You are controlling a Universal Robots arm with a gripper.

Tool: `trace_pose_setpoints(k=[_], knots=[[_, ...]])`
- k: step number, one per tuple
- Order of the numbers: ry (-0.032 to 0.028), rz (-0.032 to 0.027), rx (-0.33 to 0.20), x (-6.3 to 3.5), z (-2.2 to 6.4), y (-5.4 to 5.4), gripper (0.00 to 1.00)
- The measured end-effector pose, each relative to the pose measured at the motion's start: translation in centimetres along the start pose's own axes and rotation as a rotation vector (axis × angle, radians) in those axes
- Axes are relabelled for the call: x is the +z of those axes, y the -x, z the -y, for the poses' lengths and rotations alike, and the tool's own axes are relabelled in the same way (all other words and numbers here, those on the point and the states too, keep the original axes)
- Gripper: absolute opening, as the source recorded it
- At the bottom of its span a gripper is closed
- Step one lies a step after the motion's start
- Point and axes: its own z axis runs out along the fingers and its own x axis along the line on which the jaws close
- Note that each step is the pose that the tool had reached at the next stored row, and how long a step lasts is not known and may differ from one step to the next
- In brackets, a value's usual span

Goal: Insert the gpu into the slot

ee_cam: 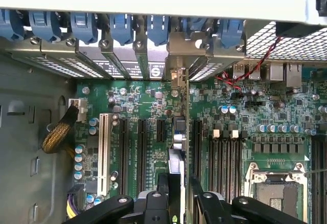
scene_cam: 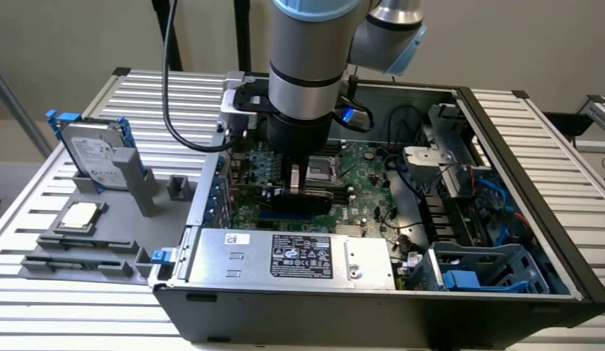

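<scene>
Slatted desk (scene_cam: 541,153), open case (scene_cam: 381,318). Tool (scene_cam: 305,183) clamps gpu (scene_cam: 318,202) upright, jaws part-closed on it; slot (scene_cam: 279,216) just beneath tool. Risk: gpu edge skewed to slot jams; bracket (ee_cam: 177,76) snags rear frame (ee_cam: 204,45).

A silver labelled power-supply box (scene_cam: 293,257) is housed in the open black computer case (scene_cam: 381,322); a blue-framed grey hard drive (scene_cam: 93,155) is stood upright outside it.

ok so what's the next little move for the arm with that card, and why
Probably a short straight push down. The gripper clamps the card upright, edge-on, with its metal bracket at the case's back wall. The exterior view shows the card's lower edge right at the blue slot. Whether it is fully seated I cannot tell.
</scene>
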Motion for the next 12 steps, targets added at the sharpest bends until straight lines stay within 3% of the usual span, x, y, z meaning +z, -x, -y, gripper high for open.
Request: trace_pose_setpoints(k=[12], knots=[[0.0025,-0.0003,-0.005,0.53,0.14,-0.04,0.26]])
